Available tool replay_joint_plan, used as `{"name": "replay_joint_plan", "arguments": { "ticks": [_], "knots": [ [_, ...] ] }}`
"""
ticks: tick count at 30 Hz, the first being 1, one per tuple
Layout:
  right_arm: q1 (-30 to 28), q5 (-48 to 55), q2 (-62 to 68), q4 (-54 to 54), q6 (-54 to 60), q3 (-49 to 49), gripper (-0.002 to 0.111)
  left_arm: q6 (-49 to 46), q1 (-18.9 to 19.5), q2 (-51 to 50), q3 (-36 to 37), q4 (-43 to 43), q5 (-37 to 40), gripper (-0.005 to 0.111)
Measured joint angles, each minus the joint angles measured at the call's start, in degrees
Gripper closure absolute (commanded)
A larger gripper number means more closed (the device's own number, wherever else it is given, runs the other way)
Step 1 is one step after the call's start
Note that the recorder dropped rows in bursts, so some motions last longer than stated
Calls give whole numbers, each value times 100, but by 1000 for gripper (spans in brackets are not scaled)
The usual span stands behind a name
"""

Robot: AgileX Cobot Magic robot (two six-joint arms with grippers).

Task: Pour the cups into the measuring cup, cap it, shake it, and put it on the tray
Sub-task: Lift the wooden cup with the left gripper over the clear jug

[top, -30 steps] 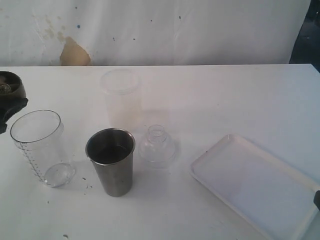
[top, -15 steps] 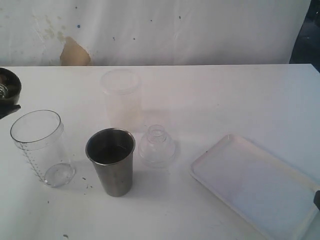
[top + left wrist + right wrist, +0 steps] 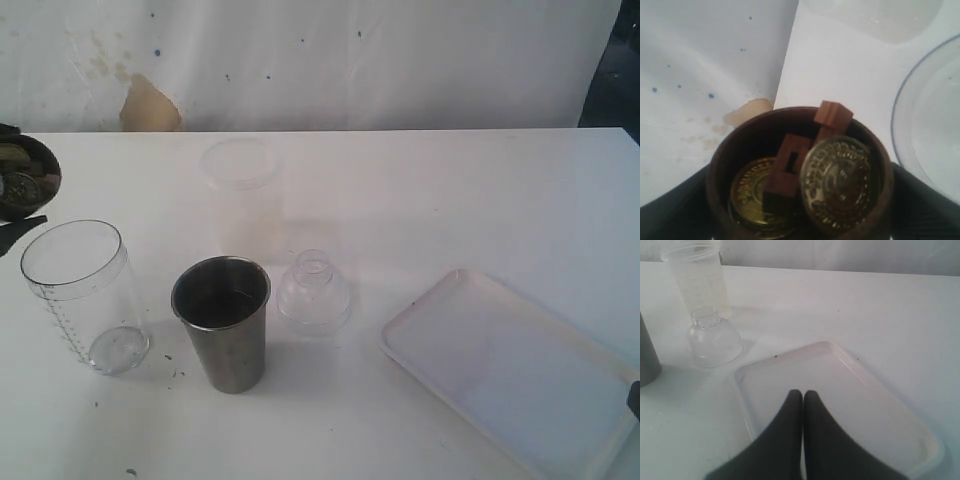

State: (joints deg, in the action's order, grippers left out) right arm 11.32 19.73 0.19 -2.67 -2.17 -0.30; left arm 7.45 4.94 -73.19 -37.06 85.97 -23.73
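My left gripper (image 3: pixel 799 202) is shut on the brown wooden cup (image 3: pixel 800 175), with dark fingers (image 3: pixel 675 210) on both sides of it. The cup (image 3: pixel 22 180) hangs tilted at the far left edge of the exterior view, showing gold coins (image 3: pixel 840 182) and small wooden blocks (image 3: pixel 790 162) inside. Just below and beside it stands the clear measuring cup (image 3: pixel 80 295), empty, its rim (image 3: pixel 897 115) close to the wooden cup. The steel tumbler (image 3: pixel 222 322) stands to its right. My right gripper (image 3: pixel 803 396) is shut and empty above the white tray (image 3: pixel 840 390), which lies at the right (image 3: pixel 510 370).
A clear dome lid (image 3: pixel 313 292) sits between the tumbler and the tray. A frosted white cup (image 3: pixel 242 195) stands behind it. A white wall with a brown stain (image 3: pixel 148 105) backs the table.
The wooden cup has tipped further toward the measuring cup, so its coins now show in the exterior view. The right arm and the other things have not moved.
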Motion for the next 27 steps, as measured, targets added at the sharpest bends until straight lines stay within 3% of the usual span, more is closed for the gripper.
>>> {"name": "replay_joint_plan", "arguments": {
  "ticks": [6, 16, 27],
  "knots": [
    [0, 0, 0, 0, 0, 0, 108, 0, -203, 92, 10, 920, 227, 107],
    [0, 0, 0, 0, 0, 0, 108, -590, -494, 92, 23, 1265, 657, 107],
    [0, 0, 0, 0, 0, 0, 108, -862, -542, 92, 23, 1422, 839, 107]
  ]
}}
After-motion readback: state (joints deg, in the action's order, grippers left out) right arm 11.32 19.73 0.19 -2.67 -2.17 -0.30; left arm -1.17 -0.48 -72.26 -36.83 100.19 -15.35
